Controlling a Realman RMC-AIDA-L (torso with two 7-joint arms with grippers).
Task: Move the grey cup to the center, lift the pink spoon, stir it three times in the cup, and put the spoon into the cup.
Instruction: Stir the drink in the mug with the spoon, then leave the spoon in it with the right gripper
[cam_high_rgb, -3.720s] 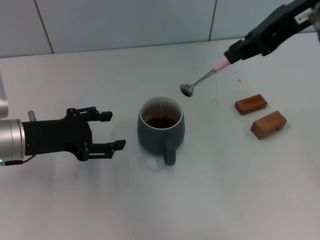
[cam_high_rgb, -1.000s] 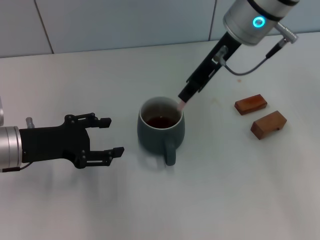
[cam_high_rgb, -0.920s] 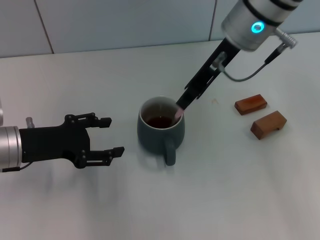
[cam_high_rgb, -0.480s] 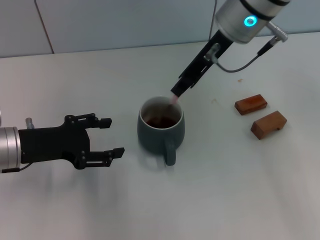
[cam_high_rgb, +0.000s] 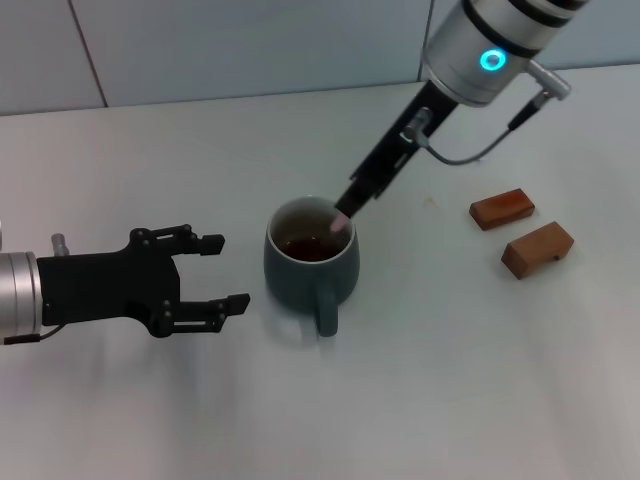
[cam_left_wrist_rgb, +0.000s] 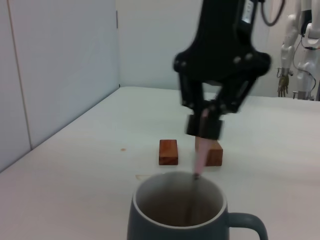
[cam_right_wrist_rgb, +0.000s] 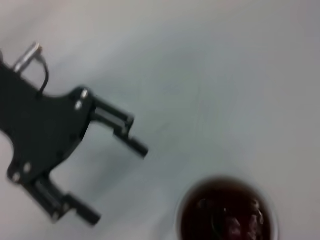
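**Q:** Which way is the spoon sitting for you right now?

**Me:** On my head cam the pink spoon (cam_high_rgb: 341, 222) runs on a slant, pink handle up toward the far right, the lower end down inside the grey cup (cam_high_rgb: 305, 265) at its far-right rim. I can't see the metal bowl, it's under the dark brown liquid. The cup sits roughly mid-table with its handle pointing toward the robot. From the left wrist cam the spoon (cam_left_wrist_rgb: 199, 156) looks nearly upright, dropping into the cup (cam_left_wrist_rgb: 180, 215).

**Q:** And the grippers?

**Me:** The right gripper (cam_high_rgb: 354, 198) is up over the cup's far-right side, fingers pinched shut on the top of the pink handle; you can see the two fingers (cam_left_wrist_rgb: 211, 127) clamped together on it in the left wrist cam. The left gripper (cam_high_rgb: 217, 270) is parked left of the cup, near but not touching, jaws spread wide with nothing between them. Two brown wooden blocks (cam_high_rgb: 521, 230) are off to the right, well apart from the cup.
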